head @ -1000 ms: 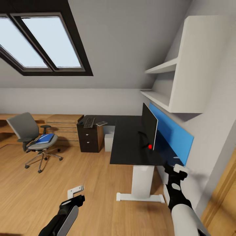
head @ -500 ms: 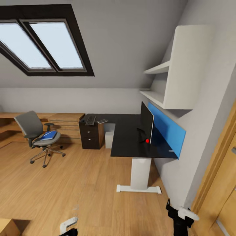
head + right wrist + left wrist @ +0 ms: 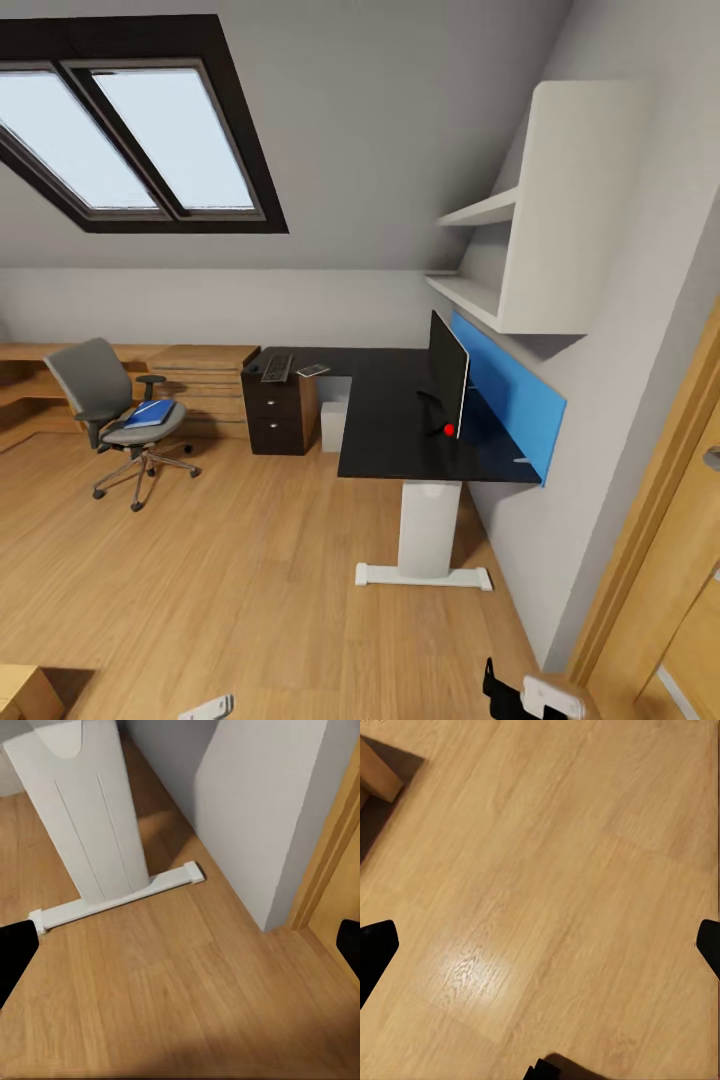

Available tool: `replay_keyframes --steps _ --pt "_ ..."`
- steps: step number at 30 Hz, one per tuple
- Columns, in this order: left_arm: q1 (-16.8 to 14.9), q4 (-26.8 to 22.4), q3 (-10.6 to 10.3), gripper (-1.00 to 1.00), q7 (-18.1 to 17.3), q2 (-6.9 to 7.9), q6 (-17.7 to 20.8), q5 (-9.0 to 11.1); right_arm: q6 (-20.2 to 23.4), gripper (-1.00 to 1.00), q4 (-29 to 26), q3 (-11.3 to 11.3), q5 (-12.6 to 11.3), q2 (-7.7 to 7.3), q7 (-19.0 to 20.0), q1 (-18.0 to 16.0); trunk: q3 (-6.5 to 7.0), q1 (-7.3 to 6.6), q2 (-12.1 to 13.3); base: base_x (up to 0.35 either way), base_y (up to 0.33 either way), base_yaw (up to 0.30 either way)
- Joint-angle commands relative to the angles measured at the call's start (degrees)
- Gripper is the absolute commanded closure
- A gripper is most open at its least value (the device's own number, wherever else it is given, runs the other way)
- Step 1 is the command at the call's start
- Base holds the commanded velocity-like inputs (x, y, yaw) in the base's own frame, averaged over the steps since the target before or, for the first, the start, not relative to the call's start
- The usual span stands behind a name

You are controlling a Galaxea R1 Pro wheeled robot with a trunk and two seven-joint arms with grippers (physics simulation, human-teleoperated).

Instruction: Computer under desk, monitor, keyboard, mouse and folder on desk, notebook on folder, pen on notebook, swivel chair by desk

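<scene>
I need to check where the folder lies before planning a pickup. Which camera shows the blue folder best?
The head view: the folder lies flat on the swivel chair seat, away from the desk. The left wrist view looks at floor, the right wrist view at the desk's white pedestal leg.

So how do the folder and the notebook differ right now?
The folder is bright blue and lies on the swivel chair seat; the notebook is pale grey-white and already lies on the desk. The folder looks larger than the notebook. Both are thin, flat rectangles lying face down.
</scene>
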Motion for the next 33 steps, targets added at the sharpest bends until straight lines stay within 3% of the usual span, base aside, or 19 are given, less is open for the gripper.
replay_keyframes --steps 1,3,8,13,22,24,33 --pt "-0.02 0.04 -0.48 -1.0 0.11 0.03 -0.55 0.61 -0.04 -1.0 0.12 -0.25 0.62 0.07 -0.32 -0.01 -0.02 0.02 -0.04 0.0 0.0 0.026" --pt "-0.02 1.12 -0.48 -1.0 -0.41 0.01 -2.77 0.74 0.04 -1.0 0.61 -0.25 0.66 0.25 0.03 -0.02 -0.02 0.02 -0.04 0.003 0.0 0.126" --pt "-0.02 3.32 -0.55 -1.0 -1.0 -0.57 -3.48 0.65 2.21 -1.0 0.85 -0.25 0.67 0.37 0.17 -0.03 -0.04 0.02 -0.04 0.125 0.071 0.239" --pt "-0.02 4.11 -0.54 -1.0 -1.44 -1.31 -3.59 0.62 9.29 -1.0 0.85 0.14 0.75 1.01 0.29 -0.02 -0.18 0.02 -0.04 0.242 0.175 0.262" --pt "-0.02 4.3 -0.54 -1.0 -3.61 -1.68 -3.51 0.62 10.11 -1.0 0.89 0.06 0.65 1.11 0.29 -0.02 -0.52 0.02 -0.04 0.285 0.161 0.254" --pt "-0.02 4.74 -0.54 -1.0 -5.47 -1.69 -3.49 0.62 10.1 -1.0 0.92 0.07 0.6 1.25 0.29 -0.01 -0.54 0.02 -0.04 0.308 0.114 0.071" --pt "-0.02 5.03 -0.56 -1.0 -5.99 -1.7 -3.53 0.62 10.02 -1.0 0.95 0.09 0.65 2.86 0.29 0.0 -0.57 0.02 -0.04 0.312 0.122 0.013"
